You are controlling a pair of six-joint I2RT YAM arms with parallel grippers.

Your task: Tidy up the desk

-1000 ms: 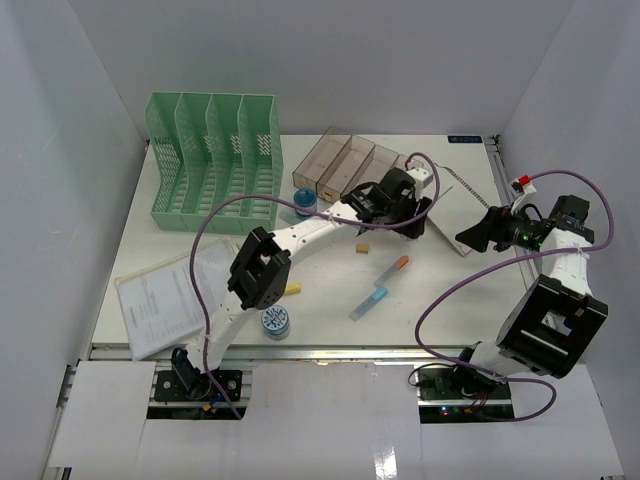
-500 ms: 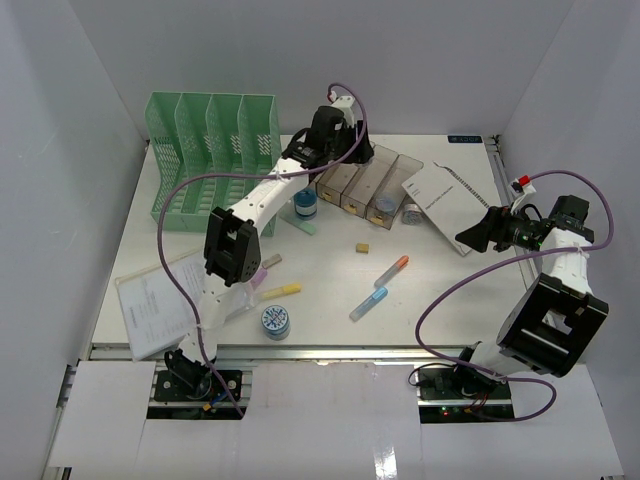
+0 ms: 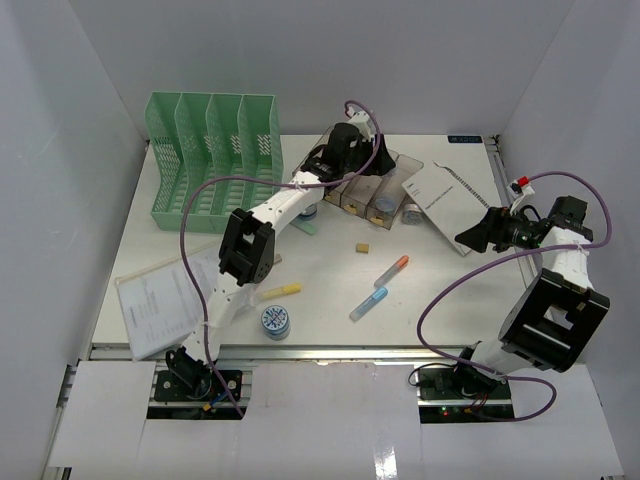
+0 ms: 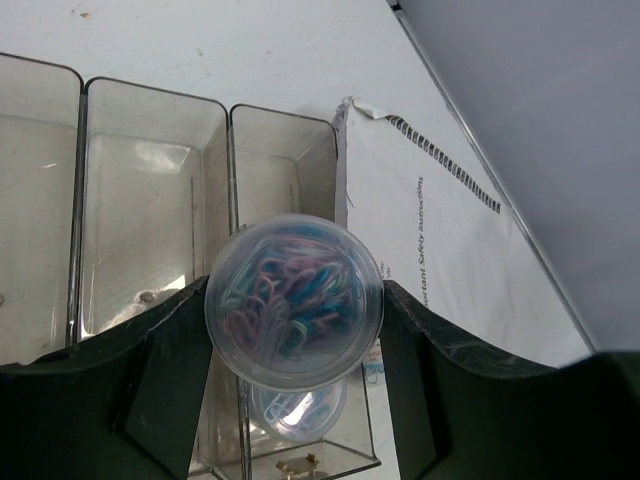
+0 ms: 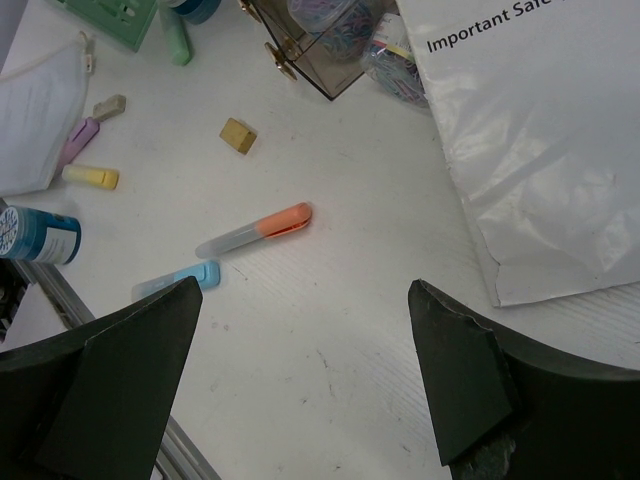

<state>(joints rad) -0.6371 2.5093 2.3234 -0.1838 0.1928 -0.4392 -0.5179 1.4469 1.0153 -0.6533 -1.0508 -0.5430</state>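
Left tool: clamped on a round paper-clip jar (clips pink and blue), over the clear tray.
Right tool: spread wide, empty, above the worktop.

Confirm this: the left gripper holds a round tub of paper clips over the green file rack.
Wrong place. The left gripper holds the round tub of paper clips over the clear compartment tray, as the left wrist view shows.
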